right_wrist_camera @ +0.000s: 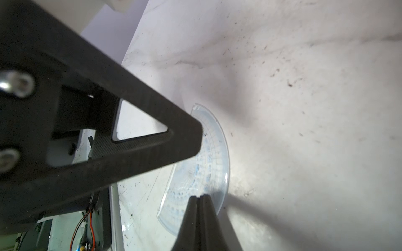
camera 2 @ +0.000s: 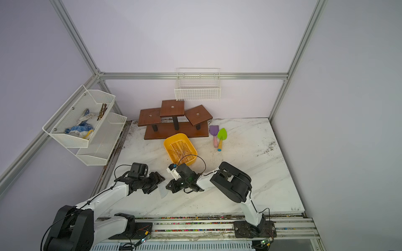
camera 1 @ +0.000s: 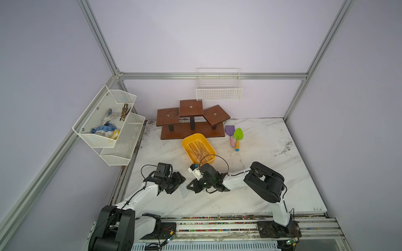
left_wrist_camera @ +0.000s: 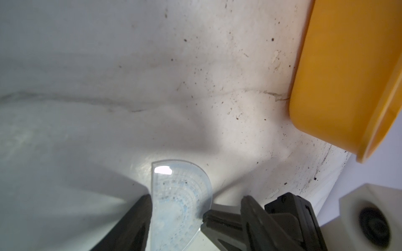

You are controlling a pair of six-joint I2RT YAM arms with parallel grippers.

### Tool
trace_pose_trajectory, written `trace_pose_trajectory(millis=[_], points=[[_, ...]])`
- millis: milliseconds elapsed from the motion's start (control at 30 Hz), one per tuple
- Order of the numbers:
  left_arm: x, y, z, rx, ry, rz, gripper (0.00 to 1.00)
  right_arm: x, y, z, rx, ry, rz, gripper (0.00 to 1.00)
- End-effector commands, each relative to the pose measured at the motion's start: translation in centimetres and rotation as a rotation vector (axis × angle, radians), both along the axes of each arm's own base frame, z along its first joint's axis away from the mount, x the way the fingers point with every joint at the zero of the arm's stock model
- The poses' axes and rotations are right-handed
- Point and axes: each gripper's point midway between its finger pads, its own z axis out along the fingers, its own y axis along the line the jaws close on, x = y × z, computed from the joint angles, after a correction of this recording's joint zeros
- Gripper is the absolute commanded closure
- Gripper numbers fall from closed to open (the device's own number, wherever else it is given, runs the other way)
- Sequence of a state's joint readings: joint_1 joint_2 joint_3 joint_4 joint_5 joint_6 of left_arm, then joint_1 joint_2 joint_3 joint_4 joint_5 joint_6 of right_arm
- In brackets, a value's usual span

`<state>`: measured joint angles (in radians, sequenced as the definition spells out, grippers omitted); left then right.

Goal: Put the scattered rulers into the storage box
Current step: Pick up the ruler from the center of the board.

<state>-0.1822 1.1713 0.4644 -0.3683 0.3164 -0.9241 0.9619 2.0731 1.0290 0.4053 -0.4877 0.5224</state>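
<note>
A bluish half-round protractor (left_wrist_camera: 180,195), one of the rulers, lies flat on the white marble table near the front, faint in both top views (camera 1: 185,193). My left gripper (left_wrist_camera: 196,202) stands open astride it, one finger at its straight edge and the other beyond its curved edge. My right gripper (right_wrist_camera: 199,196) is shut, its joined tips resting on the protractor (right_wrist_camera: 213,165) near the curved edge. The yellow storage box (camera 1: 185,143) sits just behind both grippers with several clear rulers (camera 1: 199,150) lying inside. Its outer wall (left_wrist_camera: 348,76) shows in the left wrist view.
A purple shovel (camera 1: 230,132) and a green shovel (camera 1: 238,137) lie right of the box. A brown wooden stand (camera 1: 191,123) is behind it, a white wire basket (camera 1: 218,91) hangs on the back wall, and white mesh shelves (camera 1: 108,126) hang at the left.
</note>
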Motion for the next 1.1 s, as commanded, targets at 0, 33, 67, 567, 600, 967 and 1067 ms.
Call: trace_pose_trajectory(millis=[0, 33, 67, 567, 600, 967, 1067], points=[[-3.1, 0.8, -3.0, 0.051, 0.123, 0.004, 0.31, -0.2, -1.7, -3.0, -0.085, 0.019, -0.013, 0.99], [-3.1, 0.9, -3.0, 0.051, 0.122, 0.005, 0.3, -0.2, -1.9, -3.3, -0.094, 0.019, -0.016, 0.99], [-3.1, 0.9, -2.9, 0.053, 0.119, 0.005, 0.3, -0.2, -2.0, -3.3, -0.097, 0.017, -0.016, 0.99], [-3.1, 1.8, -1.6, 0.102, 0.086, 0.011, 0.29, -0.5, -3.4, -4.6, -0.163, 0.017, -0.028, 0.99], [-3.1, 1.7, -1.7, 0.097, 0.087, 0.009, 0.29, -0.6, -3.4, -4.7, -0.166, 0.019, -0.028, 0.99], [-3.0, 0.9, -2.7, 0.085, 0.101, -0.012, 0.29, -0.8, -4.1, -4.9, -0.188, 0.019, -0.034, 0.99], [-3.0, 0.7, -2.7, 0.08, 0.101, -0.015, 0.29, -0.8, -4.0, -4.9, -0.184, 0.021, -0.033, 0.99]])
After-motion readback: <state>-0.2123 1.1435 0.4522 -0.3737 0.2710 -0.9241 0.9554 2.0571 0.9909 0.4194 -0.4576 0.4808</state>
